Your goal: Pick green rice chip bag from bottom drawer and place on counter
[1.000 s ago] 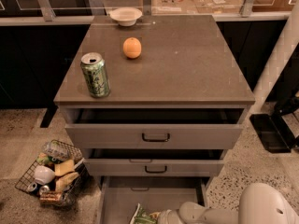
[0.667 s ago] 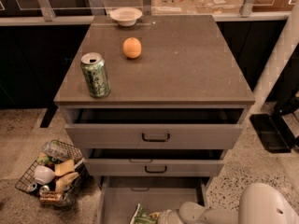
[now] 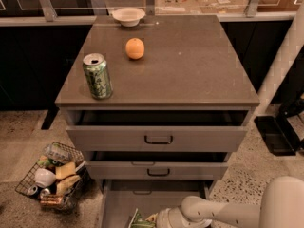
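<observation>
1. green rice chip bag [image 3: 141, 221]: a crinkled light-green and white packet at the bottom drawer [image 3: 118, 204], straight below the counter [image 3: 190, 65] and at the very lower edge of view. Only its upper part shows.
2. bottom drawer: the lowest of three under the counter and pulled out the farthest. Its grey floor is bare to the left of the bag.
3. gripper [image 3: 163, 221]: at the end of a white arm [image 3: 213, 211] that reaches in from the lower right, below the counter's front edge. It is down at the bottom drawer, just beside the bag's right side. Its tip is cut off by the edge of view, so I cannot tell whether it is open, closed or gripping the bag.
4. counter: a flat grey-brown square top, slightly glossy.
5. green drink can [image 3: 97, 76]: upright on the counter near its front left corner, with the tab opened.
6. orange [image 3: 135, 48]: on the counter, behind the can and a little to its right, apart from it.
7. white bowl [image 3: 128, 16]: at the counter's back edge, left of centre.
8. top drawer [image 3: 159, 137]: directly under the counter, slid partly out, with a black handle.
9. middle drawer [image 3: 156, 170]: below it, also slightly out, with a black handle.
10. wire basket [image 3: 50, 177]: on the speckled floor to the left of the counter's front, filled with mixed packets, a can and a white cup.
</observation>
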`<state>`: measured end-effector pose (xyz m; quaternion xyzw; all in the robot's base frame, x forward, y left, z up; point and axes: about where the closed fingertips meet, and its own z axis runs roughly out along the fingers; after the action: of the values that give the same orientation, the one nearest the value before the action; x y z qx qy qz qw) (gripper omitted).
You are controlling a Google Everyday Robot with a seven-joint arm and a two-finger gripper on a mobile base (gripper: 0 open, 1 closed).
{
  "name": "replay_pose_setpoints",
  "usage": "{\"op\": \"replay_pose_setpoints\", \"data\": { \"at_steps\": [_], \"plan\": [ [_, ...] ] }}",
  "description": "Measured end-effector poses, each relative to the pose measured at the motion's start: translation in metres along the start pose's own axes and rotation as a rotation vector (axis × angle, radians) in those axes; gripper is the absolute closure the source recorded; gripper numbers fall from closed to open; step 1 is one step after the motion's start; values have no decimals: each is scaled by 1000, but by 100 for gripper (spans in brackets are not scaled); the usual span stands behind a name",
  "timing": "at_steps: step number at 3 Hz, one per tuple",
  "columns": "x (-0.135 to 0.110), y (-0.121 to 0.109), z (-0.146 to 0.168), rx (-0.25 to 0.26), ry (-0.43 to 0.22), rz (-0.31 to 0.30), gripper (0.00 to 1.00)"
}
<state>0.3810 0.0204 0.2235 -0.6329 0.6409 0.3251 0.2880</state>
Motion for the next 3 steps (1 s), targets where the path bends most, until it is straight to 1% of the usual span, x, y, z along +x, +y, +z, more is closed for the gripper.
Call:
{"op": "replay_pose_setpoints", "data": {
  "at_steps": [1, 2, 3],
  "plan": [
    [-41, 12, -21, -19, -17, -72, 100],
    [-66, 17, -45, -15, -55, -130, 100],
    [-90, 17, -82, 29, -96, -175, 100]
  ]
}}
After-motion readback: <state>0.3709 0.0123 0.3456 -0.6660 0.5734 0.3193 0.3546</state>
